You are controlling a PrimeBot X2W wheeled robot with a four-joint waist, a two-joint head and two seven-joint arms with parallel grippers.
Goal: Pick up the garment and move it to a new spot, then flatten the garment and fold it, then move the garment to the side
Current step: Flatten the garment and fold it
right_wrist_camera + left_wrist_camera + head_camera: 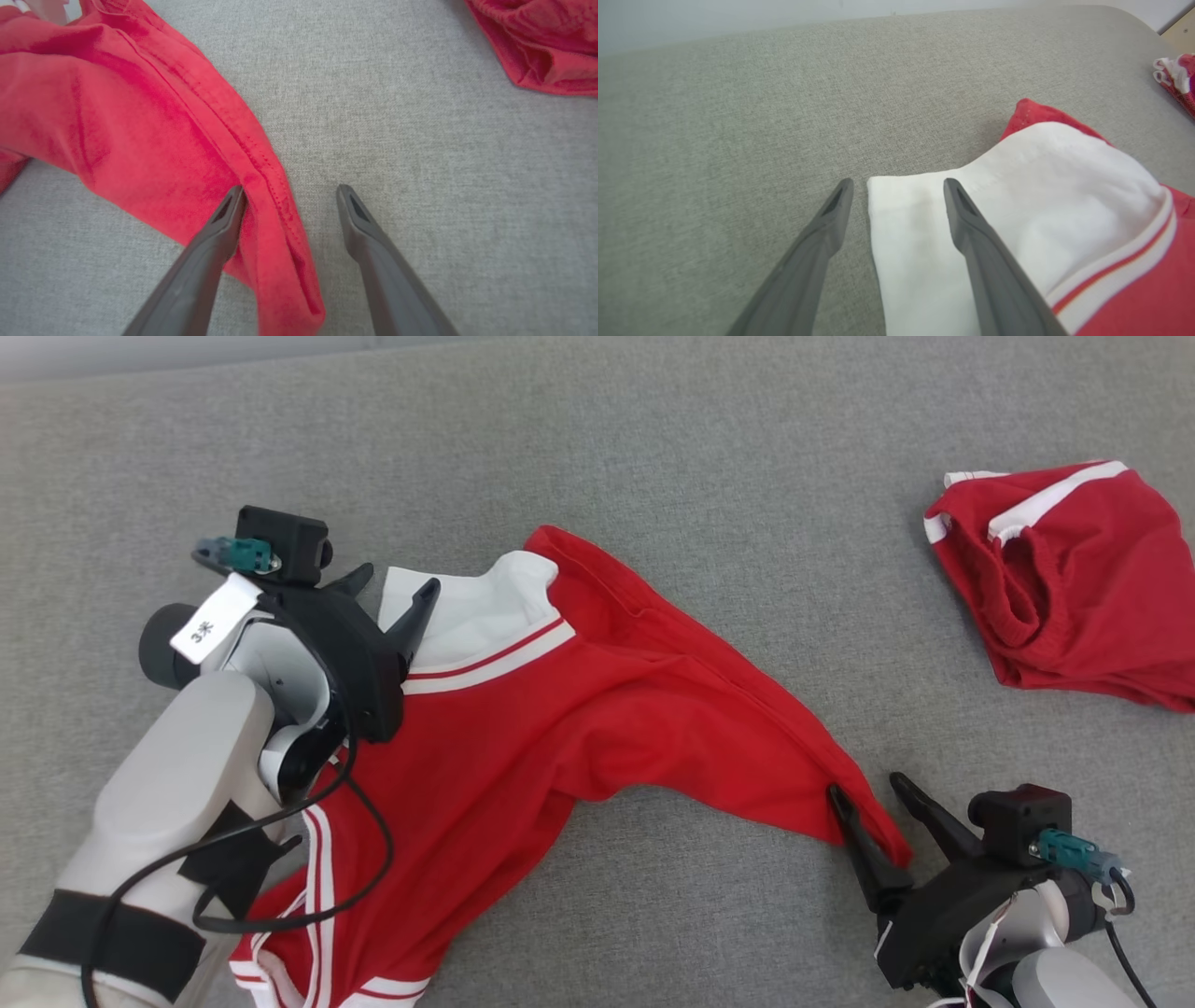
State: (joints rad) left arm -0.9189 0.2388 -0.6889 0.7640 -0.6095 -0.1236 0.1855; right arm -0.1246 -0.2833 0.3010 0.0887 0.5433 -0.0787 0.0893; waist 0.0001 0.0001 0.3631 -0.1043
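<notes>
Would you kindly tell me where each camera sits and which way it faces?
Head view: on the head, facing down at the garment on the grey surface; left hand, right hand, pale left forearm show.
Left wrist view: on that wrist, along open fingers at the white section.
Right wrist view: likewise, at the red hem.
All three share the garment.

The head camera looks steeply down onto the grey fabric-covered table [653,429]. Each wrist camera sits low and close, facing along its own jaws: the left onto the white sleeve of the red-and-white fabric garment [1017,210], the right onto its red hem. The head view shares both, at centre left and lower right.
</notes>
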